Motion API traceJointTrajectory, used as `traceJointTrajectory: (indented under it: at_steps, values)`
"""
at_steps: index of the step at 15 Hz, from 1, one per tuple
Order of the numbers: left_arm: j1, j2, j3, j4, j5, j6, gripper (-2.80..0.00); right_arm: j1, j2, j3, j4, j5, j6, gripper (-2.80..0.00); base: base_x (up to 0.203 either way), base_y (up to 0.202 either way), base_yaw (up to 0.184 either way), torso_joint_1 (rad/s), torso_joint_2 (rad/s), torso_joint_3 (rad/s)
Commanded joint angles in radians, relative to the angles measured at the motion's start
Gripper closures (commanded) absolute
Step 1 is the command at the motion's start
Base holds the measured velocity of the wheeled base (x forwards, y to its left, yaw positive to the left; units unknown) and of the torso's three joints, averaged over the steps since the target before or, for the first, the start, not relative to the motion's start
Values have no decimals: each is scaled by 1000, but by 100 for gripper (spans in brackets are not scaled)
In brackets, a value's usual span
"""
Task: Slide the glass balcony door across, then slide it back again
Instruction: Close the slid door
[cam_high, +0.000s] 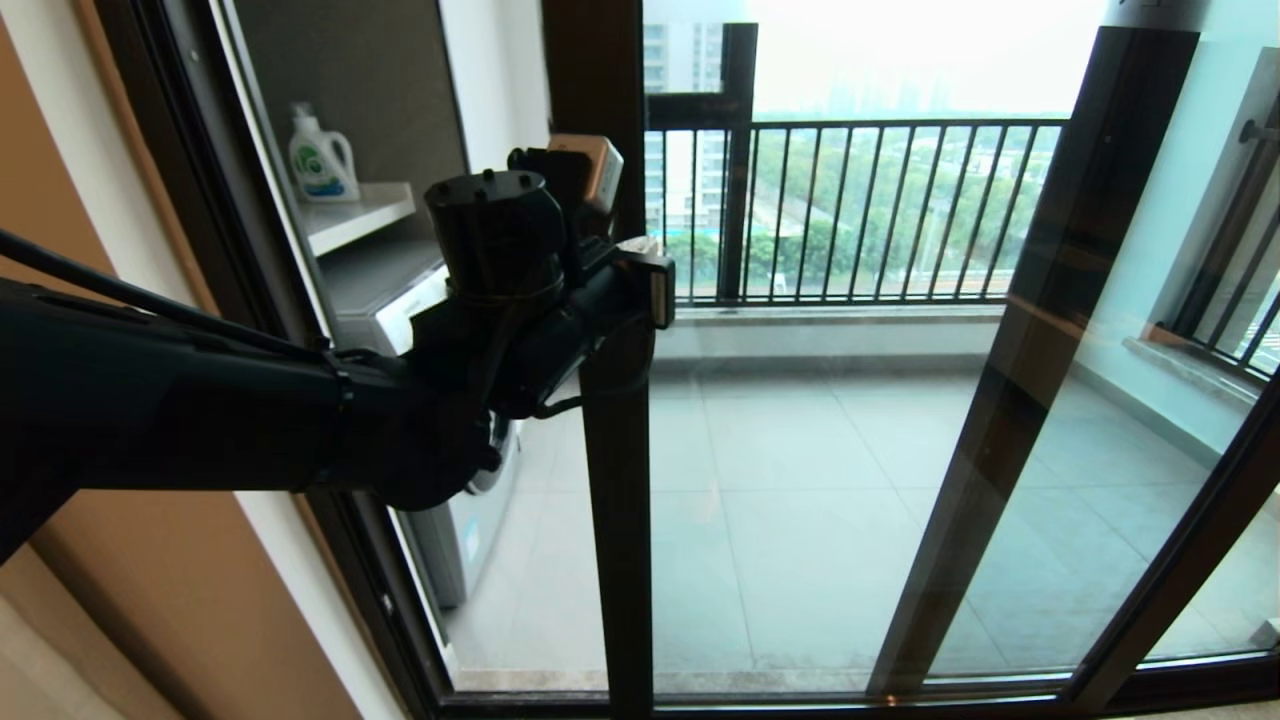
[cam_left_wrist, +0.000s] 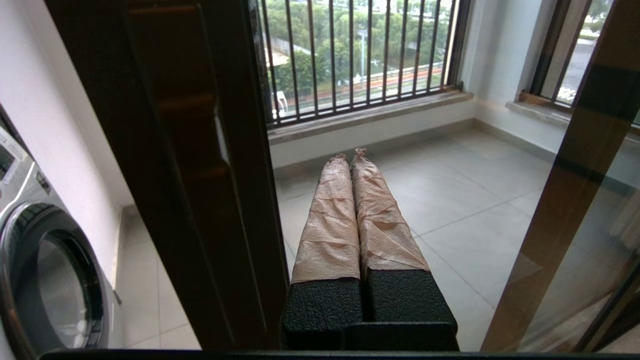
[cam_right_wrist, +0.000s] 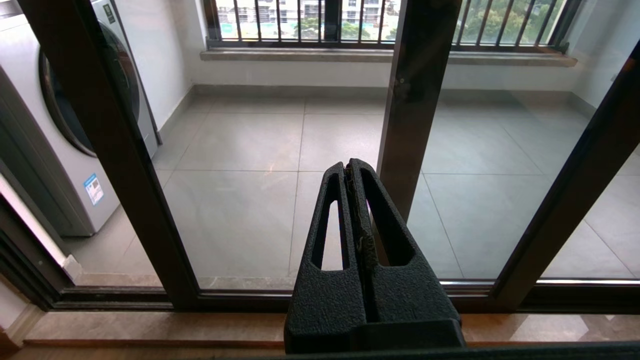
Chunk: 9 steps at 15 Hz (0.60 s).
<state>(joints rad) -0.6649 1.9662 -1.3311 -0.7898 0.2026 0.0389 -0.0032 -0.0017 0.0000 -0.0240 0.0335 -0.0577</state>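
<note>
The glass balcony door's dark upright runs from floor to ceiling in the middle of the head view. My left arm reaches in from the left at mid height. My left gripper is shut with nothing in it, its side close against the upright's right-hand edge. In the left wrist view the tan-wrapped fingers lie together beside that upright, and the left gripper points out over the balcony floor. My right gripper is shut and empty, held low before the door's bottom rail; it is out of the head view.
A second dark-framed pane's upright slants to the right, with another frame member beyond. A washing machine and a shelf with a detergent bottle stand left on the balcony. Black railing bars close off the far side.
</note>
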Motion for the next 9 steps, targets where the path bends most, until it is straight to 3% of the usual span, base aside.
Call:
traceJointTrajectory:
  at_steps: [1,5,9]
  values:
    - [-4,59,-65,-5,4,0,0,2,2,12,-1,0,-1,0,0,0,0,0,0,0]
    - [0,151,-150,-4,57,4,0,0,2,12,-1,0,-1,0,0,0,0,0,0,0]
    - [41,165,-168,-5,88,48,0,0,2,12,-1,0,-1,0,0,0,0,0,0,0]
